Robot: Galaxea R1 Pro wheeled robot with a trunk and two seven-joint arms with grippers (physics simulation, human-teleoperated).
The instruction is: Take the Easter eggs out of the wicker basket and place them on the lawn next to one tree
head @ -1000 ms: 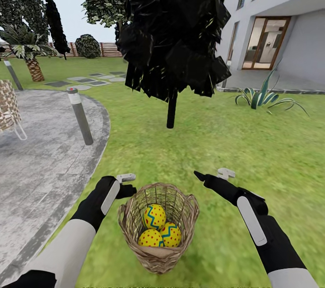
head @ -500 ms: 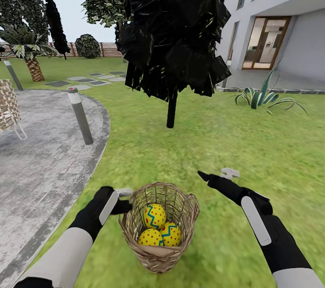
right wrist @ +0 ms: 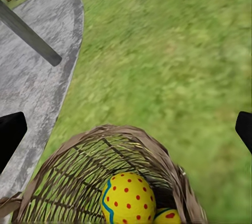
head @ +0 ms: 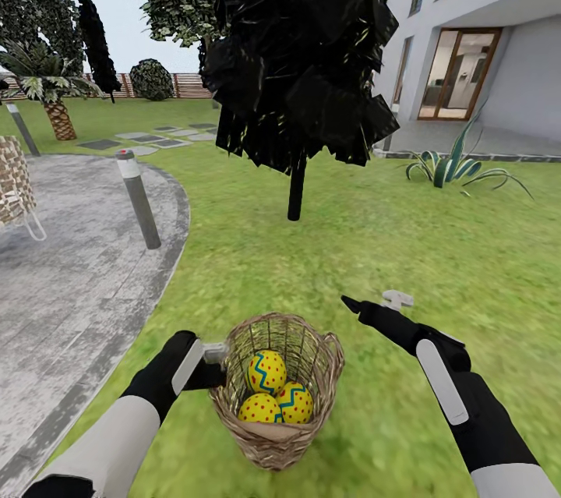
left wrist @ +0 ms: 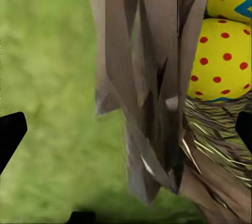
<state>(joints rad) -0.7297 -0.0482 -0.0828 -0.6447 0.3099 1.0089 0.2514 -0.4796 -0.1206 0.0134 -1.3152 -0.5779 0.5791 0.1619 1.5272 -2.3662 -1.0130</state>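
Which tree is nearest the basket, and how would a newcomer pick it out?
From the white house, look left across the lawn to the tree straight beyond the wicker basket. Its bare trunk is thin and straight under blackish, angular foliage, unlike the scaly-trunked palm just beyond the paved patio.

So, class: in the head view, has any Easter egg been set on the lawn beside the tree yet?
No: all three Easter eggs lie inside the wicker basket, and the lawn around the tree trunk holds none.
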